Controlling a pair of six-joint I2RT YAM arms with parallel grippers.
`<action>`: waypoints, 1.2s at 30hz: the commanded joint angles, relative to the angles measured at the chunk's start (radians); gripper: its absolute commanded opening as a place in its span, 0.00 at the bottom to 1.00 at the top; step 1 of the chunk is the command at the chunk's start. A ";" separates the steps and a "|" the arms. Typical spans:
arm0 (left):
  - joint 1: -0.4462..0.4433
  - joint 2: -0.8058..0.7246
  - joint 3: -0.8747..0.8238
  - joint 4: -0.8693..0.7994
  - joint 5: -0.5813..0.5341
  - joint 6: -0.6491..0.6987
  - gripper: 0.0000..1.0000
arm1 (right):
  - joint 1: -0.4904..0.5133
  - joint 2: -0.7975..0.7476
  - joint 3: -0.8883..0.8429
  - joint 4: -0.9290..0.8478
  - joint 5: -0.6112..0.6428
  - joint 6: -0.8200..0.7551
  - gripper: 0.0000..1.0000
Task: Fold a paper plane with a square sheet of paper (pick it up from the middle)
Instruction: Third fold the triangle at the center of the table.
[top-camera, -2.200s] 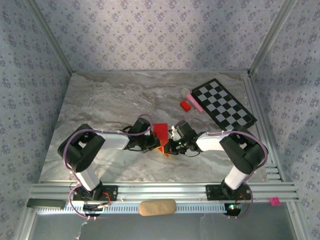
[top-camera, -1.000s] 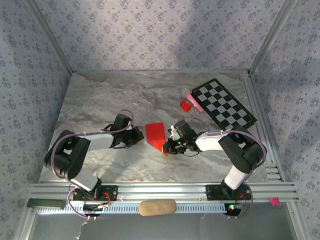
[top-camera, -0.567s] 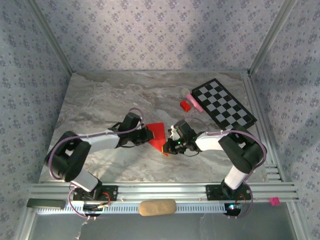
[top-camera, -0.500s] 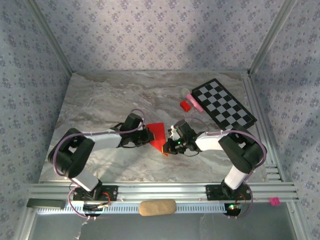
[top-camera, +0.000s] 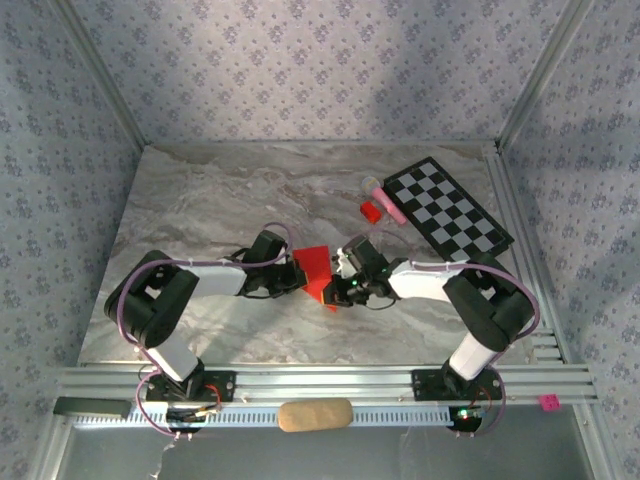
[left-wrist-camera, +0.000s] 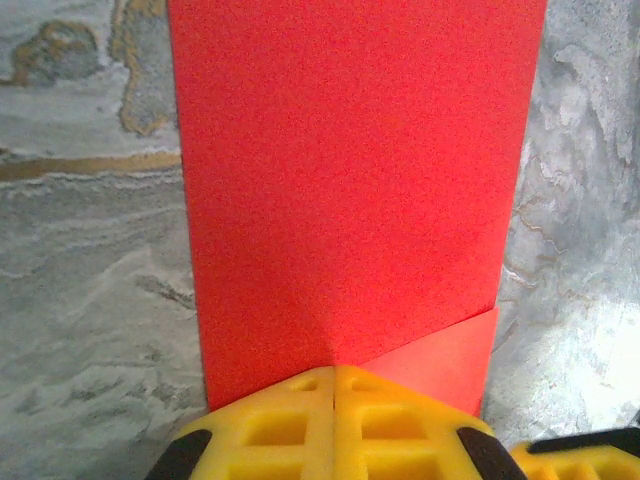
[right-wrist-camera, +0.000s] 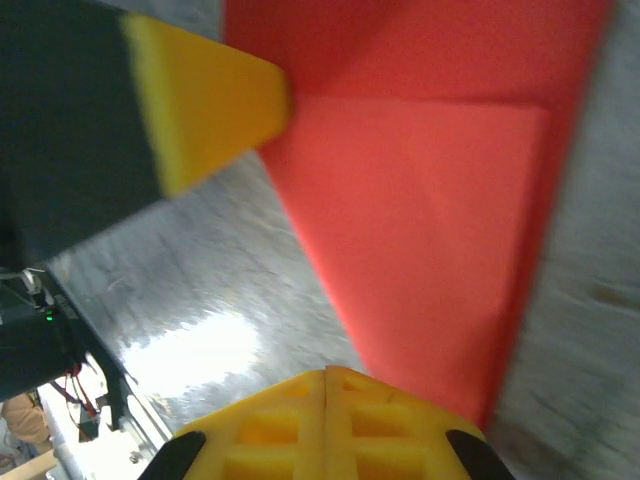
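Pressed together: left gripper (left-wrist-camera: 333, 372), right gripper (right-wrist-camera: 325, 375), at folded red paper (left-wrist-camera: 350, 180); right wrist catches left's yellow finger (right-wrist-camera: 205, 100).

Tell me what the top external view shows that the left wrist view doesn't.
The overhead view adds the rest of the right end effector at the sheet's right side, plus the checkerboard and the small red block near it. The left wrist view adds close detail: the left end effector shut, its yellow tips at the near edge of the red paper, and a lighter folded layer at the lower right. Both share the red paper, the marble table and the left end effector.
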 joint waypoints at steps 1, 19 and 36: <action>0.005 0.044 -0.026 -0.060 -0.058 0.033 0.01 | 0.011 0.030 0.073 -0.045 0.000 -0.032 0.03; 0.012 0.060 -0.007 -0.071 -0.061 0.045 0.00 | 0.026 0.091 0.006 -0.035 0.039 -0.034 0.05; 0.019 0.076 0.001 -0.070 -0.046 0.052 0.00 | -0.038 -0.103 -0.231 0.028 -0.010 0.000 0.07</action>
